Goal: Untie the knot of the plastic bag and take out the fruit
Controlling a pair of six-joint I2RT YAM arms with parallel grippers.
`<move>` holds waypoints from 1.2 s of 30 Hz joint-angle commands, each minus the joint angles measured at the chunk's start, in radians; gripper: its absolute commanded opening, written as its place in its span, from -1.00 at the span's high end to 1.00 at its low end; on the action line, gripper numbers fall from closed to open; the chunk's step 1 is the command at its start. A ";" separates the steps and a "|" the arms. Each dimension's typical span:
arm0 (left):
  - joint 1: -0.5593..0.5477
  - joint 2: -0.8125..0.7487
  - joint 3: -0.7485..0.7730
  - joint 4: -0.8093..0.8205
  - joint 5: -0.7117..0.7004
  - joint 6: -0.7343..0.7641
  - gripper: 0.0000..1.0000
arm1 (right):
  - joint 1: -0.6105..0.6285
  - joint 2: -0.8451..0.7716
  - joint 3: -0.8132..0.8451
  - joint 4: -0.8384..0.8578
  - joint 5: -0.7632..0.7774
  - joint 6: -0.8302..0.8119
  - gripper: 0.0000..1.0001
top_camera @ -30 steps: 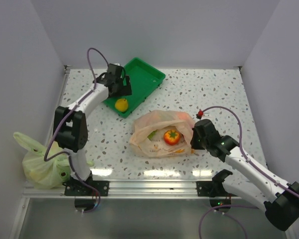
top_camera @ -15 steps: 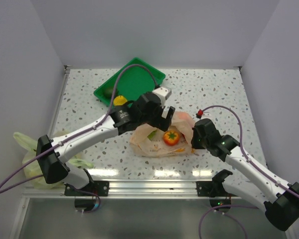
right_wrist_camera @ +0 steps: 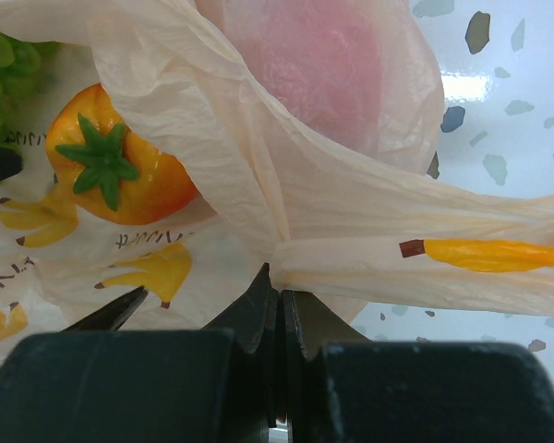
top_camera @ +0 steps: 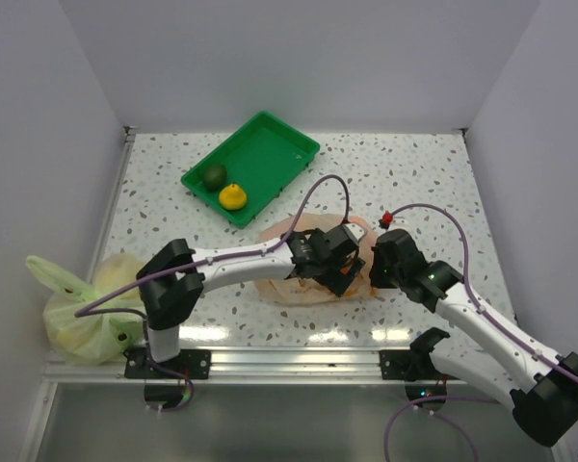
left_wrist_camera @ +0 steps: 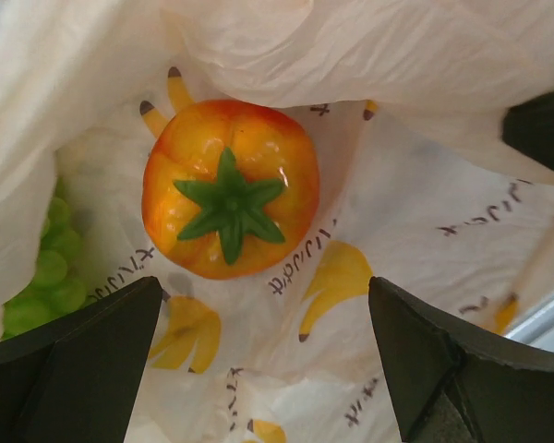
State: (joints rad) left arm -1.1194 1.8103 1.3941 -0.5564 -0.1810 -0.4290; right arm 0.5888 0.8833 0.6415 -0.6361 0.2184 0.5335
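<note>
Top external view up high behind the arm bases (top_camera: 164,364), looking down over the whole speckled table (top_camera: 414,173), left wrist view in tight, peering into the plastic bag (left_wrist_camera: 425,55), right wrist view low at its edge, both wrist views catching the same orange fruit (left_wrist_camera: 229,201) and green grapes (left_wrist_camera: 42,277)

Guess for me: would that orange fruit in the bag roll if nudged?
Probably: the fruit looks round and glossy, so it may roll or slip. The crinkled bag under it looks floppy and could cradle it somewhat.
</note>
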 commanded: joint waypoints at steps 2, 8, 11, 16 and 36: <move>0.009 0.078 0.042 0.059 -0.061 0.001 -1.00 | 0.000 -0.015 0.027 -0.011 0.006 0.002 1.00; 0.035 0.145 0.039 0.119 -0.037 -0.048 -1.00 | 0.002 -0.027 0.023 -0.019 0.012 -0.003 1.00; 0.041 0.153 0.023 0.157 -0.035 -0.073 -1.00 | 0.002 -0.030 0.012 -0.017 0.009 0.002 1.00; 0.050 0.161 -0.001 0.229 -0.048 -0.097 -1.00 | 0.000 -0.027 0.001 -0.005 0.001 0.011 1.00; 0.076 -0.265 -0.089 0.058 0.009 -0.056 0.43 | -0.001 -0.017 0.006 -0.008 0.022 0.000 1.00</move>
State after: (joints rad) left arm -1.0698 1.6855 1.2594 -0.4519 -0.1955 -0.5194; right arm 0.5888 0.8639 0.6411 -0.6403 0.2188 0.5350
